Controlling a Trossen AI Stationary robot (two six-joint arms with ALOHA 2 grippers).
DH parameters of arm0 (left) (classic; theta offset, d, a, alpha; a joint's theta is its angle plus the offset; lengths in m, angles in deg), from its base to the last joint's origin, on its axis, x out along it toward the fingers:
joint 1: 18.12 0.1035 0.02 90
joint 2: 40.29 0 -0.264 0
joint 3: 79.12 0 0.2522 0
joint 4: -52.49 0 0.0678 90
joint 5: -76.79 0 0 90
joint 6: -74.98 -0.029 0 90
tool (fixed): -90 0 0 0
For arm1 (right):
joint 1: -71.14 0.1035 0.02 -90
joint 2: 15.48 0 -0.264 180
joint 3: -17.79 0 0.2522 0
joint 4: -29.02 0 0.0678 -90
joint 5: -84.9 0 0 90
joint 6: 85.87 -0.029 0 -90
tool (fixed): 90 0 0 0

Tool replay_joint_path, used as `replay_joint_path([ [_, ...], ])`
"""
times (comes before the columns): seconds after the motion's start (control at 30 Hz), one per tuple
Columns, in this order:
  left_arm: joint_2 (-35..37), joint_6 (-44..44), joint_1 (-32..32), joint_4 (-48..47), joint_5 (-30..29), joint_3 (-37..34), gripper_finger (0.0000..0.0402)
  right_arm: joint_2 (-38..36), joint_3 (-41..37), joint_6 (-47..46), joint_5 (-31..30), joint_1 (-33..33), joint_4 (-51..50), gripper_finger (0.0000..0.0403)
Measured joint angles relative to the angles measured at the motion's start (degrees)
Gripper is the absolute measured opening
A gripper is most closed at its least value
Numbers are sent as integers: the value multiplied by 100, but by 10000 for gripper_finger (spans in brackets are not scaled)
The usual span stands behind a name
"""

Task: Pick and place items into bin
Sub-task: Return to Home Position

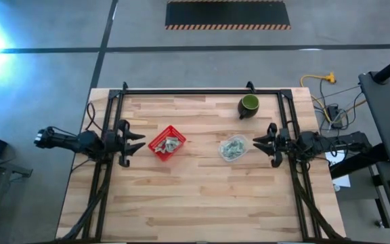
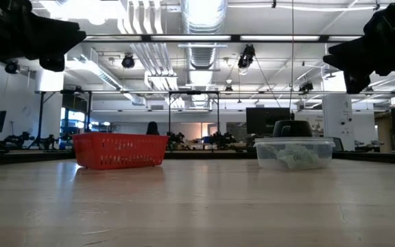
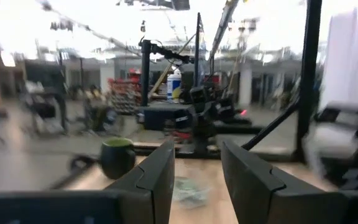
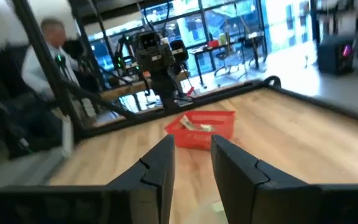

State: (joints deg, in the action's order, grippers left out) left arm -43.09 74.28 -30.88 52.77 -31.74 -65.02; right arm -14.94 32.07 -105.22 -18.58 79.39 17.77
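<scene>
Pale packets (image 1: 235, 147) are heaped, long axes unreadable, in red bin (image 1: 156, 151) and clear bin (image 1: 223, 153); left gripper (image 1: 141, 143) and right gripper (image 1: 256, 142) are held open, empty.

An industrial robotics lab is indicated: exposed ceiling ducts (image 2: 201, 20) are seen overhead, a concrete floor (image 1: 46, 81) around the table (image 1: 202, 196), a hazard-striped mat (image 1: 227, 15) at twelve o'clock.
</scene>
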Motion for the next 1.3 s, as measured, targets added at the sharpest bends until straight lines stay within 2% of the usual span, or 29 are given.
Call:
replay_joint_path([
  [0.07, -31, -680, 0, 0, 0, 0, 116, -1, 0, 520, 2, 0, 0, 94],
  [0.17, -20, -1198, 0, 0, -10, 0, 116, 1, 0, 1315, 17, 2, 156, 90],
  [0.37, -6, -1468, 0, -415, -20, -2, 116, -9, 2, 2537, 21, 0, 420, 91],
  [0.7, -46, -1118, 0, -539, -11, -4, 116, 3, 2, 2144, 33, 0, 307, 82],
  [0.83, -54, -1064, 0, -1029, -11, -7, 116, 12, 2, 2074, 50, 0, -12, 82],
  [1.3, -304, -867, 0, -1021, 26, -7, 116, 151, 2, 2049, 44, 0, -11, 87],
])
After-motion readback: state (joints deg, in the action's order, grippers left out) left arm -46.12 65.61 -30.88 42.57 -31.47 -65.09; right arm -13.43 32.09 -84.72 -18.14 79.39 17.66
